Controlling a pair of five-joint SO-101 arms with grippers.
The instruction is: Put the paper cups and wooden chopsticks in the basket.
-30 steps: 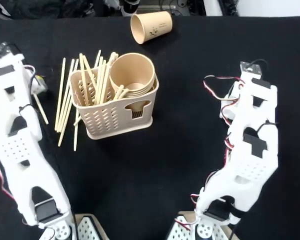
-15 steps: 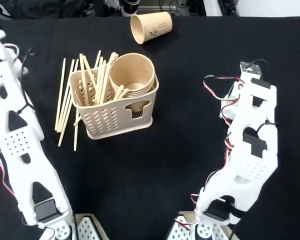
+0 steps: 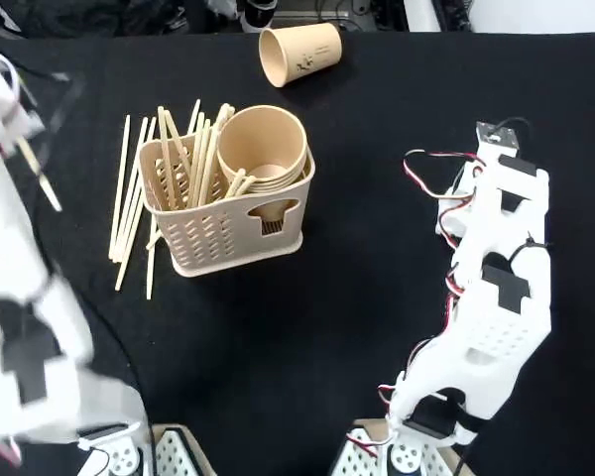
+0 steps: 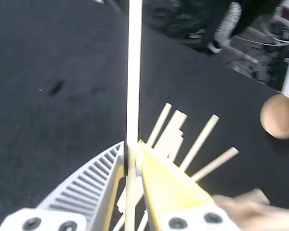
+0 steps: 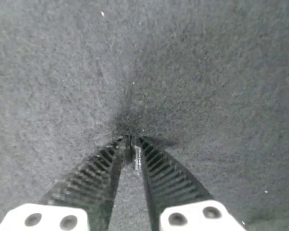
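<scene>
My left gripper (image 4: 131, 147) is shut on one wooden chopstick (image 4: 133, 72), held up off the black table at its far left. The high view has that chopstick (image 3: 42, 178) hanging from the left gripper (image 3: 20, 134). A beige perforated basket (image 3: 228, 233) holds nested paper cups (image 3: 263, 147) and several upright chopsticks (image 3: 188, 149). Several loose chopsticks (image 3: 127, 213) lie just left of the basket, also seen past my left gripper as a fan of loose chopsticks (image 4: 183, 134). One paper cup (image 3: 299, 53) lies on its side at the back. My right gripper (image 5: 131, 144) is shut and empty, tips on the cloth at the right gripper (image 3: 491, 134).
Black cloth covers the whole table. The right arm (image 3: 491, 288) is folded along the right side. Cables and equipment sit beyond the table's far edge. Open cloth lies between the basket and the right arm.
My left arm has lifted from beside the loose chopsticks, carrying one chopstick up off the cloth at the far left. The right arm has not moved.
</scene>
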